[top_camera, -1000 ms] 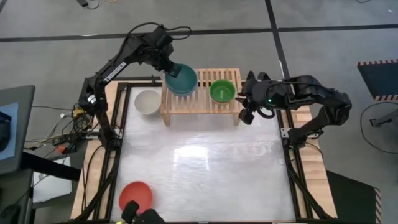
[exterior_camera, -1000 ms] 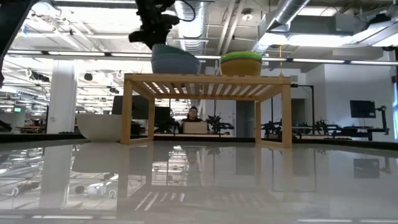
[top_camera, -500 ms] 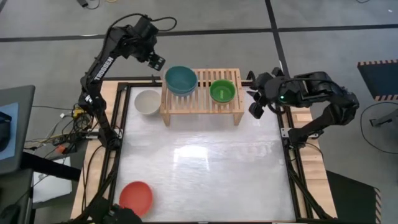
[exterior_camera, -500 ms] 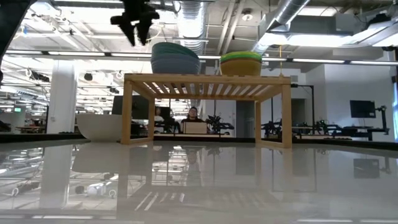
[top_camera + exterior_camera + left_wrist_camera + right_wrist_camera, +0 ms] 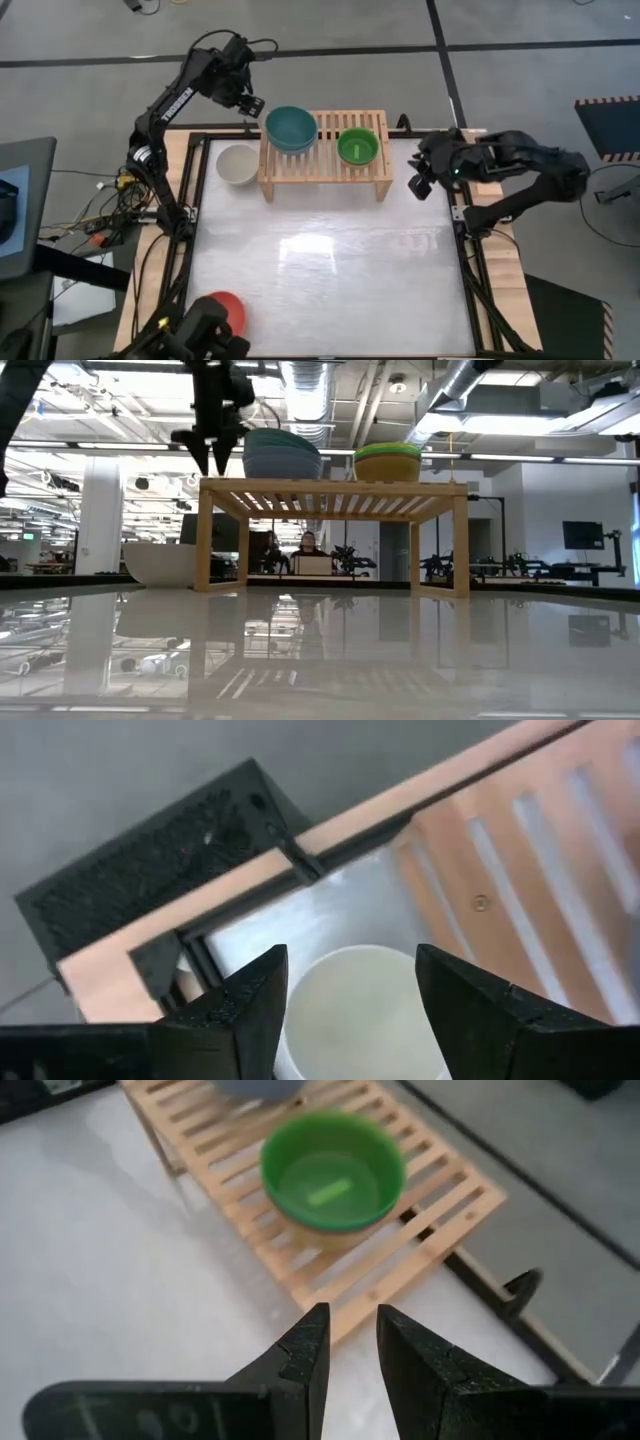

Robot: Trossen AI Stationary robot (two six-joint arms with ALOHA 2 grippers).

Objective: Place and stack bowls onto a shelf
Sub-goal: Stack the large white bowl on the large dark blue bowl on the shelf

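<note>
Since a second ago the left gripper point(image 5: 250, 103) has let go of the teal bowl point(image 5: 291, 125), moved off the shelf point(image 5: 325, 176) and swung out past its left end; the right gripper point(image 5: 417, 185) has drawn back from the shelf's right end to the surface point(image 5: 330, 270) edge. The left gripper now hangs wide and empty above the far left corner, with the white bowl point(image 5: 365, 1015) showing between its fingers in the left wrist view. The right gripper holds nothing, its jaws narrow with a slim gap, facing the green bowl point(image 5: 333, 1172).

On the shelf are 2 stacks: the teal bowl on top of the left one, the green bowl on a yellowish bowl point(image 5: 388, 463) at the right. The white bowl sits on the surface just beside the shelf's left leg, and a red bowl point(image 5: 228, 305) lies well apart at the near left corner, partly hidden by a dark object.

The step in hand looks like the turn from a finished placement to the next pick. I judge the white bowl the likely target: the left gripper would need to drop over its rim, pinch 1 wall, then lift clear of the shelf's edge before setting it on a stack
</note>
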